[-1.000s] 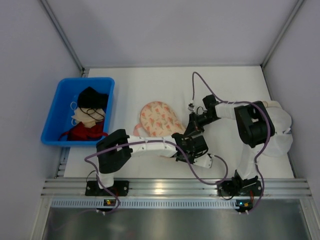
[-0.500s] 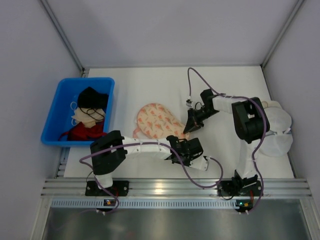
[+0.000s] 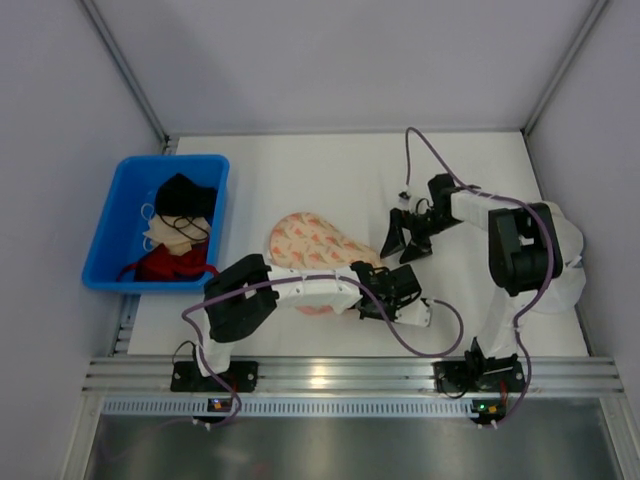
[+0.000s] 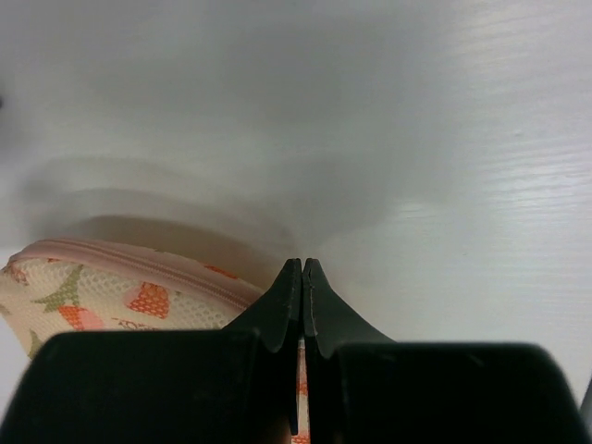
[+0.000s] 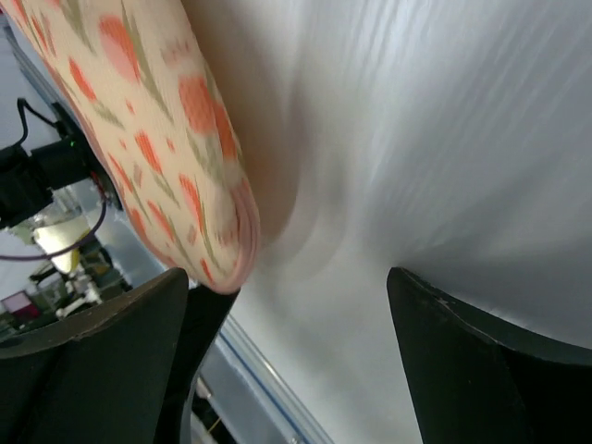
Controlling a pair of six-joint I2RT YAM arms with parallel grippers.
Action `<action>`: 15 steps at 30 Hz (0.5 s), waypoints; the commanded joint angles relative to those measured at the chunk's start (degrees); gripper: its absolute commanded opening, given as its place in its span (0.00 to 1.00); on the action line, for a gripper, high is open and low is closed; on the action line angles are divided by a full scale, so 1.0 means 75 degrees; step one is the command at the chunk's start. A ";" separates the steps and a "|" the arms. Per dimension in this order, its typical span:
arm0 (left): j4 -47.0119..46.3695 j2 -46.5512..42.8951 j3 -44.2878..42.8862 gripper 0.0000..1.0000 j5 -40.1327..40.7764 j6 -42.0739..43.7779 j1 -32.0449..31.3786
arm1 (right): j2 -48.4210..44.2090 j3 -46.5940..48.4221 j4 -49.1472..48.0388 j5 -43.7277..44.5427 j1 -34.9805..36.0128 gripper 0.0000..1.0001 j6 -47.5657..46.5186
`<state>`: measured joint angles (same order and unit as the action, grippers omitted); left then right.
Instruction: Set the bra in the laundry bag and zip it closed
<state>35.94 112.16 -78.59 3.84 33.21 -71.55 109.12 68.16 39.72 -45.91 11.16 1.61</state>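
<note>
The laundry bag (image 3: pixel 305 240), peach-pink with a reddish print, lies flat at the table's middle, and its pink zip rim looks closed along the edge. The bra is hidden from every view. My left gripper (image 3: pixel 396 296) sits at the bag's near right end, jaws shut tip to tip (image 4: pixel 302 264). The bag's rim (image 4: pixel 102 291) lies just left of the fingers, and the bag's right end is pinched at the tips. My right gripper (image 3: pixel 404 244) stands open just right of the bag. In the right wrist view (image 5: pixel 287 273) the bag's end (image 5: pixel 157 120) is beside the left finger and nothing is between the jaws.
A blue bin (image 3: pixel 110 225) at the left edge holds black, beige and red garments. White round domes (image 3: pixel 565 265) lie at the right edge behind the right arm. The metal rail (image 3: pixel 330 375) runs along the near edge.
My right gripper has opened and drawn back to the right, off the bag. My left gripper, still shut, has moved right, and the bag's right end has shifted with it.
</note>
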 commanded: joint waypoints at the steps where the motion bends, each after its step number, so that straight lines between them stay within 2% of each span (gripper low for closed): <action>1: -0.0210 0.0057 -0.0537 0.00 0.0075 -0.0163 0.0246 | -0.0452 -0.0509 0.0551 -0.0662 -0.0035 0.88 -0.0390; 6: -0.0246 0.0034 -0.0701 0.00 -0.0007 -0.0104 0.0270 | -0.0253 -0.0896 0.0306 -0.1484 0.0374 0.85 -0.0215; 11: -0.0292 -0.0013 -0.0713 0.00 -0.0043 -0.0069 0.0270 | -0.0054 -0.1026 -0.0234 -0.1940 0.0668 0.73 0.0313; 15: -0.0328 -0.0072 -0.0666 0.00 -0.0078 -0.0069 0.0270 | 0.0146 -0.0967 -0.0246 -0.2000 0.0786 0.50 0.0325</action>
<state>35.51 112.46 -82.06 3.97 32.91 -69.36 109.23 60.40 39.77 -57.98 16.32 3.60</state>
